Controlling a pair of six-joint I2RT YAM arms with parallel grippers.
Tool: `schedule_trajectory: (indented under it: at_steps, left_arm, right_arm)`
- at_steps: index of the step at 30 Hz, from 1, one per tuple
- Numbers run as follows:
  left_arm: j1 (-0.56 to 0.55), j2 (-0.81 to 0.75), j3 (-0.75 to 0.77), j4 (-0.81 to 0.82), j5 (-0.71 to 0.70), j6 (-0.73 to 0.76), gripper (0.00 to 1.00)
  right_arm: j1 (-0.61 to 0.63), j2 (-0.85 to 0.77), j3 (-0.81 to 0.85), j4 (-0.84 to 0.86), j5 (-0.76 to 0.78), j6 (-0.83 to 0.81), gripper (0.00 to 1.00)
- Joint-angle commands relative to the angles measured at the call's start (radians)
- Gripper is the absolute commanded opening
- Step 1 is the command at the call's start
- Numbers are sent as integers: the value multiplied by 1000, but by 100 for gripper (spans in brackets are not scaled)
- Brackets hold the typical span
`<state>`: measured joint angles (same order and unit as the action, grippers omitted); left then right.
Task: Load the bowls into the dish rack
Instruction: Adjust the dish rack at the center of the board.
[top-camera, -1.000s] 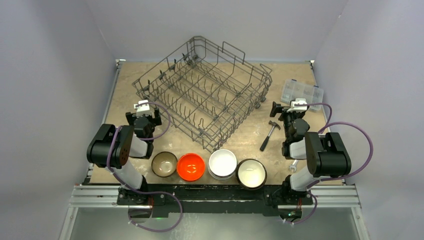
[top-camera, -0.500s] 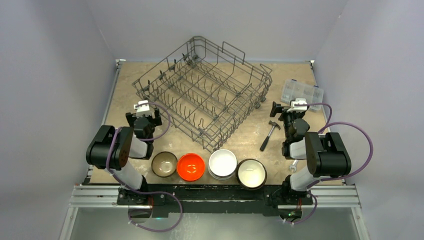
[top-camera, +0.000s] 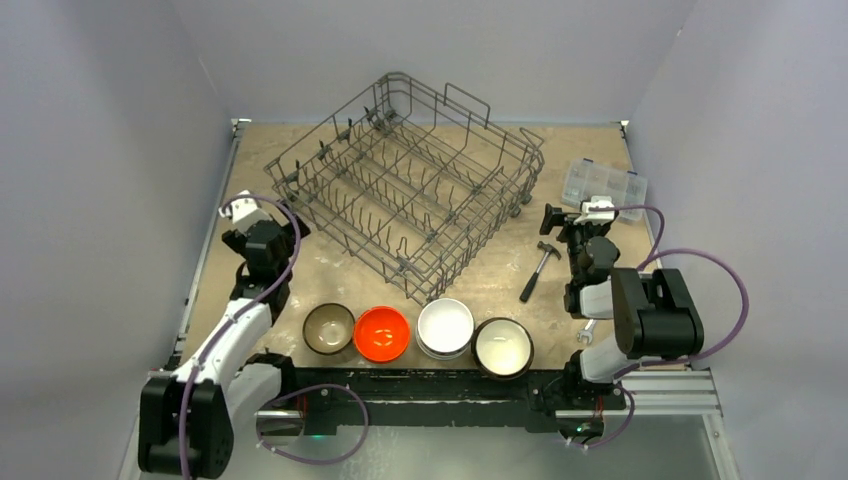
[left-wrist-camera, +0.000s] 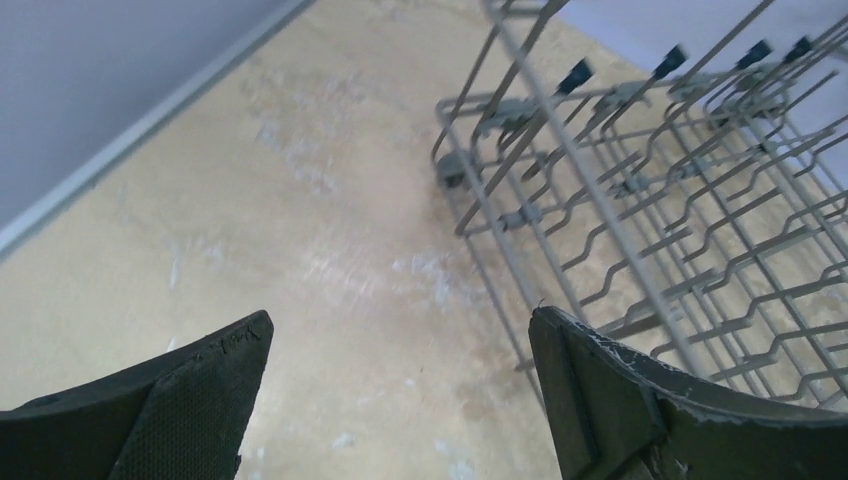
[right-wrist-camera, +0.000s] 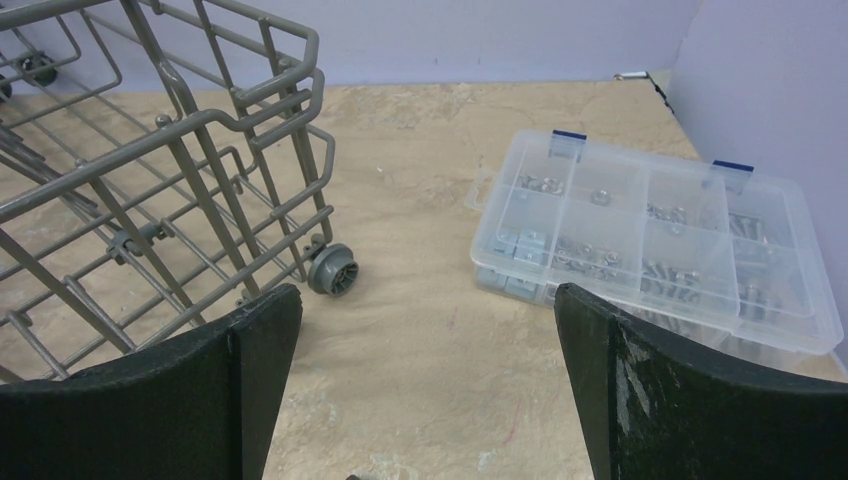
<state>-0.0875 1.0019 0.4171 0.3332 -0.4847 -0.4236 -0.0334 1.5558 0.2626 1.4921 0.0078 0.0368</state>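
Nothing written can be read anywhere in this scene.
Faint raised marks sit near one tip of the left gripper (left-wrist-camera: 400, 318), but they are too blurred to make out as letters or numbers.

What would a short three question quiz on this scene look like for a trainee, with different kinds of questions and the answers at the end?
1. True or false: every bowl in view sits outside the dish rack.
2. The left gripper is: A) open and empty, B) shut on a bowl, C) shut on a rack wire.
3. Which tool lies between the dish rack and the right gripper?

Key: 1 true. 2 A. 3 the hammer.
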Motion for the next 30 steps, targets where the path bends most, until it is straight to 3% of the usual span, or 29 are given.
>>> schedule_trajectory:
  at_steps: [1, 5, 9, 12, 15, 30]
  left_arm:
    - [-1, -113, 11, -371, -36, -226, 99]
    - [-2, -210, 16, -472, 20, -290, 99]
    - [-2, -279, 67, -756, -2, -536, 99]
    - [-2, -290, 94, -845, 68, -513, 99]
    - [-5, -257, 125, -907, 111, -506, 99]
    - [-6, -158, 164, -957, 203, -522, 99]
  right_arm:
    - [3, -190, 52, -171, 21, 9, 99]
    - [3, -425, 164, -624, 61, 193, 99]
    - [3, -530, 175, -858, 160, 478, 99]
    - [0, -579, 224, -1108, 218, 653, 99]
    - [-2, -602, 254, -1149, 37, 571, 99]
    - [15, -633, 449, -1294, -418, 512, 99]
